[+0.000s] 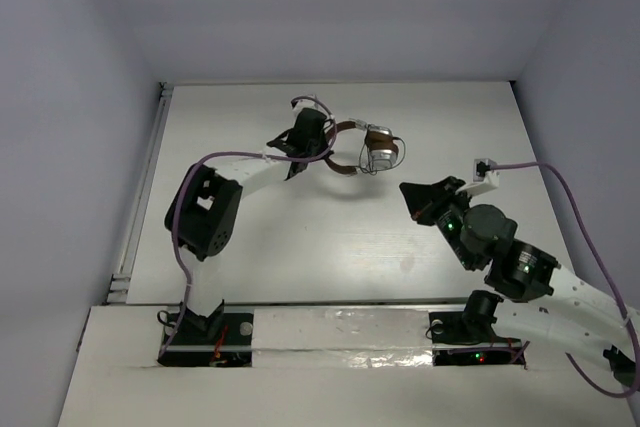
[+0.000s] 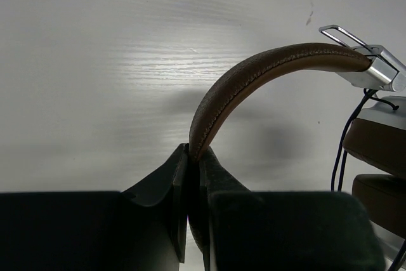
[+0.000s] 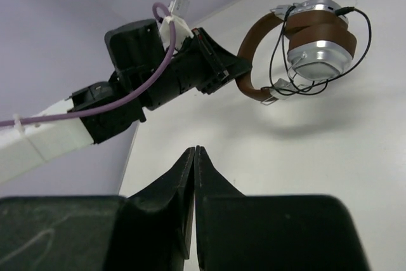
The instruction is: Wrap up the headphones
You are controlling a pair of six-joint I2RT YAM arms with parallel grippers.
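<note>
On the left, the left arm reached toward the far middle of the white table [image 1: 300,247], a purple cable [image 1: 182,222] trailing along it. The left gripper [image 2: 193,152] was clenched on the brown headband [image 2: 254,71] of the headphones [image 1: 372,150], the band pinched edge-on between its two dark fingers [image 2: 158,182]. From that grip the band curved up and to the right to a silver metal slider [image 2: 374,68], with the brown ear pads [image 2: 377,144] below it at the right edge of the left wrist view. In the right wrist view the headphones hung from the left gripper, apparently lifted off the table, with a soft shadow beneath them. Their silver ear cups [image 3: 320,58] sat folded together, and the thin black cable [image 3: 275,55] looped loosely around the cups. Further right and nearer the bases, well apart from the headphones, the right gripper [image 3: 195,153] pointed toward them with its jaws pressed together on nothing.
</note>
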